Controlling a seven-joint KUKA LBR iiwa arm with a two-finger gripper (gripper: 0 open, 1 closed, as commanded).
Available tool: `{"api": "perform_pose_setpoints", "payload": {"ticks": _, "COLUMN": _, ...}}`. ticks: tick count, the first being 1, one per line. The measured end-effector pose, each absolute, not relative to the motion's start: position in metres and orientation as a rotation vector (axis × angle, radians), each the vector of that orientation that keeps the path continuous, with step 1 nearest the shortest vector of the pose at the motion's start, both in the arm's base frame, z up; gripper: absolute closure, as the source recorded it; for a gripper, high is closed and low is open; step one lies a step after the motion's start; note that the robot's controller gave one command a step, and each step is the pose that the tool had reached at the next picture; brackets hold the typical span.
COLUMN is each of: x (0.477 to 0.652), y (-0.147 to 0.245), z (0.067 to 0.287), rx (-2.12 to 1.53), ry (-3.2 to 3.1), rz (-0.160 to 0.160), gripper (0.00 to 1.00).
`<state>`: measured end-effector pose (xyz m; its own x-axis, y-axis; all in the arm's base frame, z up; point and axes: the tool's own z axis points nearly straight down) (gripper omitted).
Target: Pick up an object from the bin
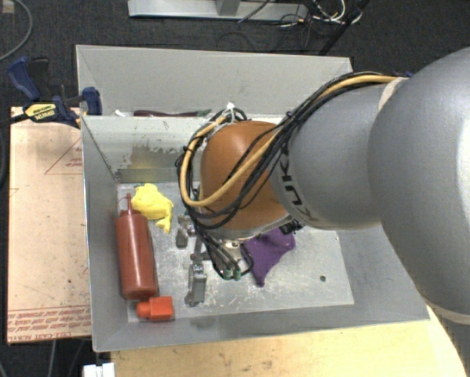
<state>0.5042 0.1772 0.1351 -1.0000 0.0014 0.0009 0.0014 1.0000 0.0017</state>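
The gripper (197, 280) hangs low in the middle of the bin (329, 289), a red bottle (136, 256) to its left, a purple scrap (268, 251) to its right; whether it is apart or together cannot be told.

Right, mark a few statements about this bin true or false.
1. The red bottle lies along the left side of the bin. True.
2. The orange piece sits at the bottle's upper end in the view. False: it sits at the lower end.
3. A yellow thing lies at the bottle's upper end. True.
4. The purple thing lies left of the bottle. False: it lies to the right, past the hand.
5. The hand is down between the bottle and the purple thing. True.
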Motion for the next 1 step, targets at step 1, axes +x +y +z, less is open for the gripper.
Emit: {"api": "perform_pose_setpoints", "payload": {"ticks": 1, "x": 0.5042, "y": 0.1772, "z": 0.1351, "rx": -0.002, "ry": -3.141, "rz": -0.003, "gripper": 0.0}}
